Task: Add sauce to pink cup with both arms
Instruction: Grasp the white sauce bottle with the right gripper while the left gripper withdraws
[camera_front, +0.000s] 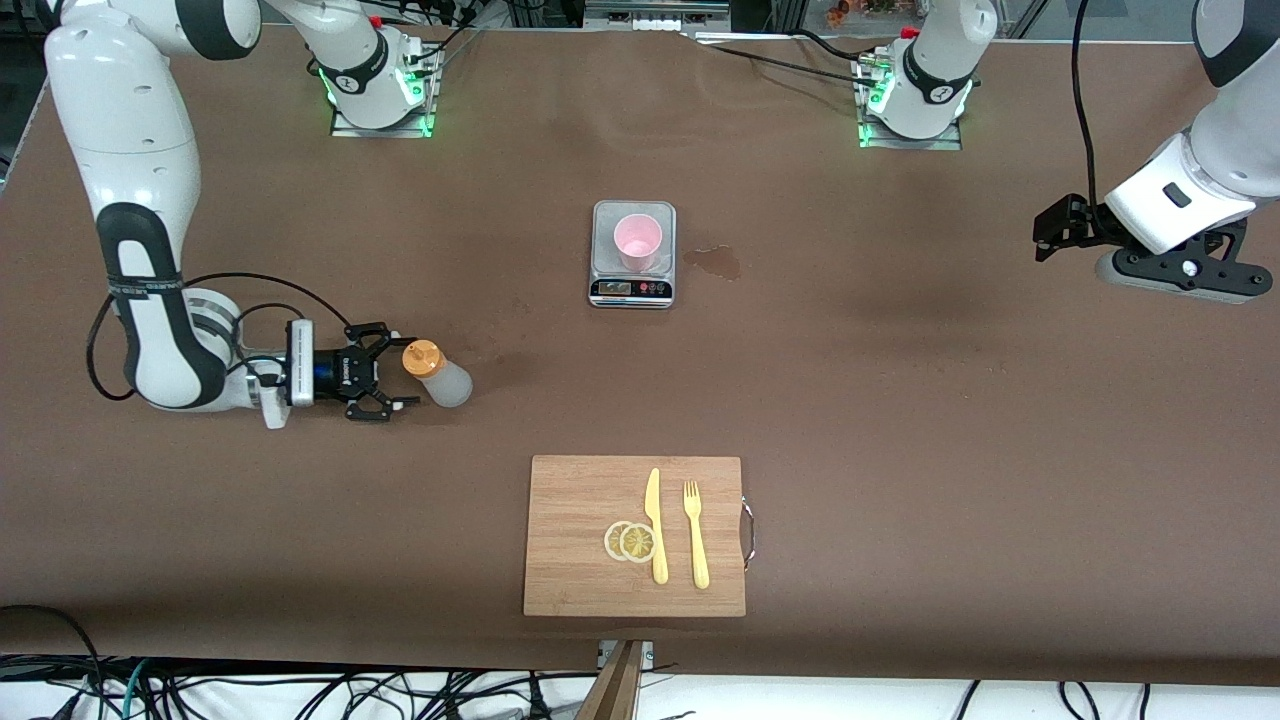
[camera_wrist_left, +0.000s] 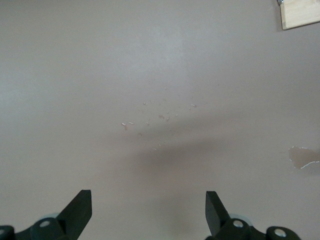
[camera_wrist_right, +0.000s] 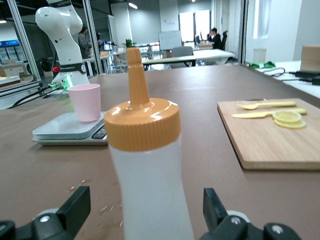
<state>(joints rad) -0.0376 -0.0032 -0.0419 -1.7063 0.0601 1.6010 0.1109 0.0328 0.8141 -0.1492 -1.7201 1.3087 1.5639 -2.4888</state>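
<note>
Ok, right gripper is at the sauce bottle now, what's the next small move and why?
Probably move the right gripper forward until the sauce bottle is between its fingers. Its fingers stand open just short of the upright bottle, not yet touching it. The pink cup waits on the scale; the left gripper waits, open, over bare table.

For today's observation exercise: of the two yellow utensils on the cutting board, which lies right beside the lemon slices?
The knife: its blade side touches the lemon slices, while the fork lies apart, nearer the board's handle.

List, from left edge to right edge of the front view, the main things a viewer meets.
right gripper → sauce bottle → lemon slices → fork → spill stain → left gripper
</note>
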